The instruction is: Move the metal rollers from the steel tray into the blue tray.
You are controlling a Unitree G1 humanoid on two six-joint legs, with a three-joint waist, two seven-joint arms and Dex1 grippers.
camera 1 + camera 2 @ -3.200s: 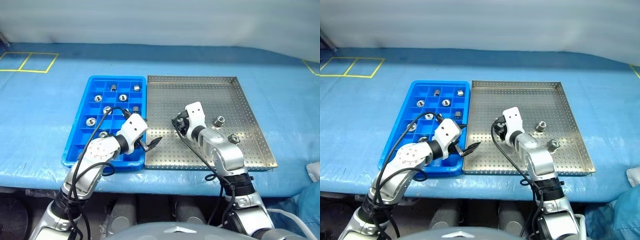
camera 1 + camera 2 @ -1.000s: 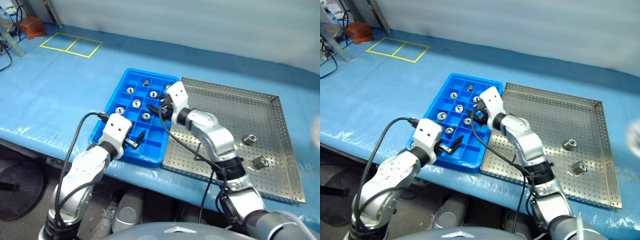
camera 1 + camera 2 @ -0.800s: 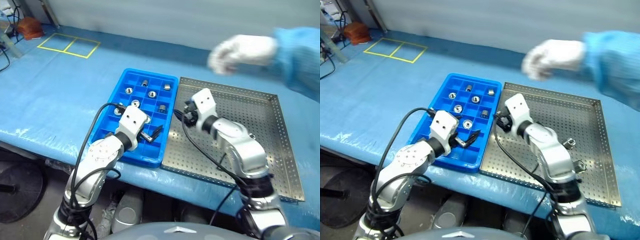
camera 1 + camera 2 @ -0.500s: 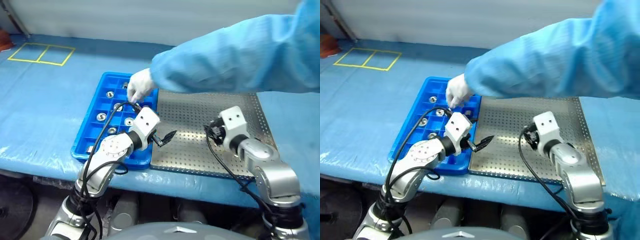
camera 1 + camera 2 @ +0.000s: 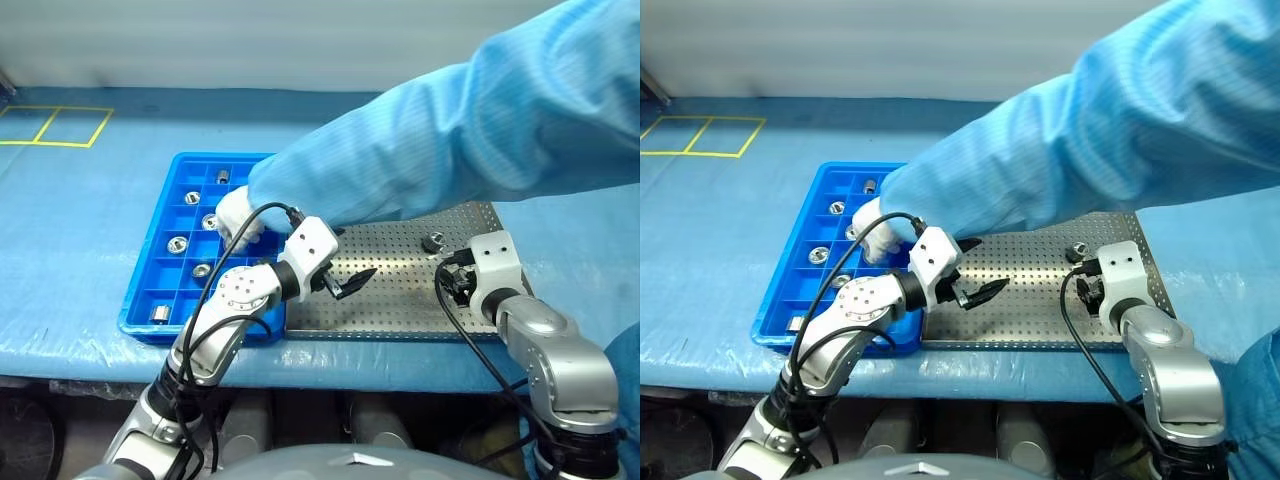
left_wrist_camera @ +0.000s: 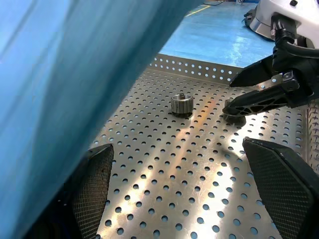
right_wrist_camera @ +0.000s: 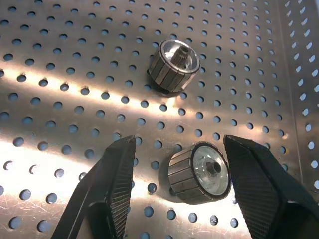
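The steel tray [image 5: 400, 300] lies on the blue table with the blue tray [image 5: 190, 160] against its left side. Two metal rollers remain on the steel tray's right part: one [image 7: 199, 172] lies between the fingers of my open right gripper [image 7: 179, 144], untouched, and the other [image 7: 174, 64] lies just beyond. Several rollers [image 5: 178, 243] sit in the blue tray's compartments. My left gripper [image 5: 355, 283] hangs wide open over the steel tray's left part, holding nothing. In the left wrist view a roller [image 6: 182, 104] lies ahead of it, beside my right gripper [image 6: 264, 92].
A person's blue sleeve [image 5: 450, 130] stretches from the upper right across both trays. Their white-gloved hand [image 5: 235, 215] is down in the blue tray, close behind my left wrist. Yellow tape lines [image 5: 50, 125] mark the table at the far left.
The camera swung round. My right gripper went from the blue tray to the steel tray's right part, my left gripper moved right onto the steel tray, and a person's arm reached into the blue tray.
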